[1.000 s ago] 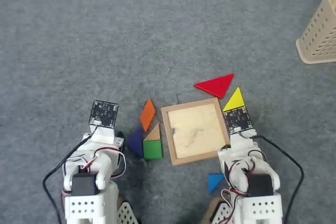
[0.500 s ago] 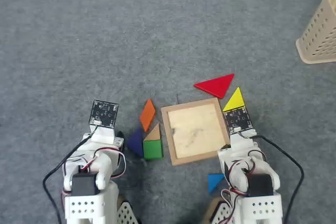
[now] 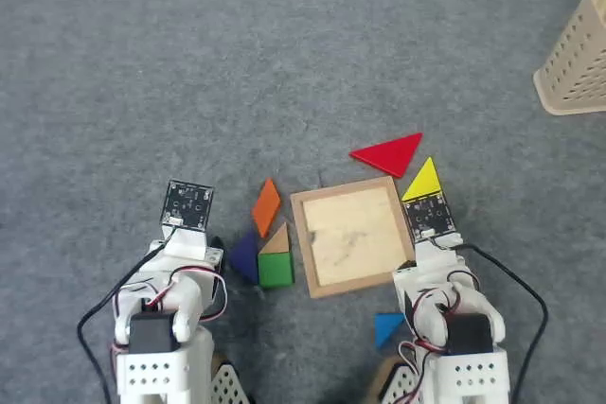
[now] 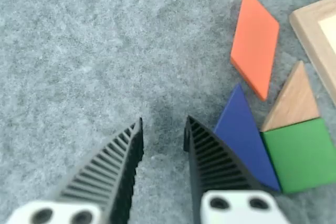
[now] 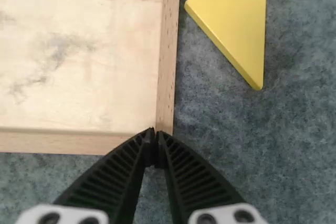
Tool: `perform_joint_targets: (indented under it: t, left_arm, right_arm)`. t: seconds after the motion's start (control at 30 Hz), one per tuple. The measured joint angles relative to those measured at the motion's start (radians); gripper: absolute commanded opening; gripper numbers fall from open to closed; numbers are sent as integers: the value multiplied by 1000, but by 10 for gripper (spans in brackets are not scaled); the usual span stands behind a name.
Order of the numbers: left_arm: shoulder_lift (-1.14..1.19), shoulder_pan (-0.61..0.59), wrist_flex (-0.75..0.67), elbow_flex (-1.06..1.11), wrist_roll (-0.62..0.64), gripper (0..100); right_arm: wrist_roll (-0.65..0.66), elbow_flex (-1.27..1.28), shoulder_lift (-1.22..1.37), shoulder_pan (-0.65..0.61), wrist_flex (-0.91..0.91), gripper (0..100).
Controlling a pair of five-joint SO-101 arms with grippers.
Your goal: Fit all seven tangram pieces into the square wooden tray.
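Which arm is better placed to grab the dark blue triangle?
Left. The left pincer, open, hangs beside the dark blue triangle; the right pincer, shut, is across the square wooden tray.

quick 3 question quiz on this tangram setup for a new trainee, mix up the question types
1. True or false: the wooden tray has no piece in it.
2. Which piece touches the green square? A red triangle, B wooden triangle, C yellow triangle.
3. Fill in: the left gripper is ____ (open or shut).
Key: 1 true; 2 B; 3 open.
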Motion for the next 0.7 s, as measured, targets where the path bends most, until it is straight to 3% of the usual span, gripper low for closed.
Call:
perform_joint_targets:
  t: [0.6,0.7]
  left_arm:
    - [0,9,0,0,0,123]
    - [0,9,-11,0,-3,123]
  right_arm:
    - [0,0,0,0,0,9]
    - [0,0,0,-44,0,9]
